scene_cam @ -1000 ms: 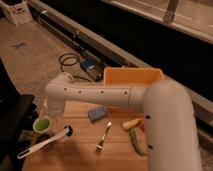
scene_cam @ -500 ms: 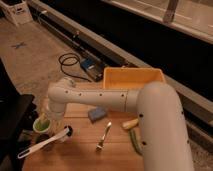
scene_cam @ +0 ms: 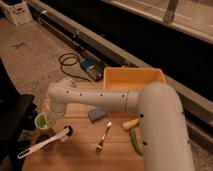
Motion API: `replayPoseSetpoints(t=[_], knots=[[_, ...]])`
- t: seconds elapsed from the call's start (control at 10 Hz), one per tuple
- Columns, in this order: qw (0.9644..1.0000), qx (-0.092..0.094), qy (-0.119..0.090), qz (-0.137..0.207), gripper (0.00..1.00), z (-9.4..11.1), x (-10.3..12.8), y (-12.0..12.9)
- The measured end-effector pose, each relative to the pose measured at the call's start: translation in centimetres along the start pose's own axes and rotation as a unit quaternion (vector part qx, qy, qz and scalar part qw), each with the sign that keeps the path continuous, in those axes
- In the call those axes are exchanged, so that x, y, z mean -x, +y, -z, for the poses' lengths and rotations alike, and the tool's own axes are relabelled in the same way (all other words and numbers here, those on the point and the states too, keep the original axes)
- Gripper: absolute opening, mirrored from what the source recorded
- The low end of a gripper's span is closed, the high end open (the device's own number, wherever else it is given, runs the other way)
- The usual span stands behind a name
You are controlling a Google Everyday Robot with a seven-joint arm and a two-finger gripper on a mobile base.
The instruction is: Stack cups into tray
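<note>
The light green cup [scene_cam: 42, 120] stands at the left edge of the wooden table. My gripper [scene_cam: 50, 114] hangs from the white arm's wrist [scene_cam: 61, 95] right at the cup's upper right side, partly covering it. The yellow tray [scene_cam: 133, 78] stands at the table's far side, right of the wrist and partly behind the arm.
A dark brown cup [scene_cam: 45, 136] stands just in front of the green cup. A white long-handled scoop [scene_cam: 44, 143] lies at the front left. A blue sponge [scene_cam: 97, 114], a fork [scene_cam: 103, 136], a green vegetable [scene_cam: 135, 141] and a pale piece [scene_cam: 131, 123] lie mid-table. Cables lie on the floor behind.
The arm's wrist end has sunk a little closer over the green cup. The green cup has tilted slightly; the other objects on the table have not moved.
</note>
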Motion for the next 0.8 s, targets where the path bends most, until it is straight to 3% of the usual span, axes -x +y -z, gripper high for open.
replayPoseSetpoints(t=[0.4, 0.6, 0.8], knots=[[0.9957, -0.034, 0.063, -0.059, 0.06, 6.7, -4.6, 1.3], [0.9913, -0.040, 0.094, -0.083, 0.06, 11.3, -7.6, 3.0], [0.9847, -0.044, 0.130, -0.107, 0.06, 17.3, -10.1, 5.4]])
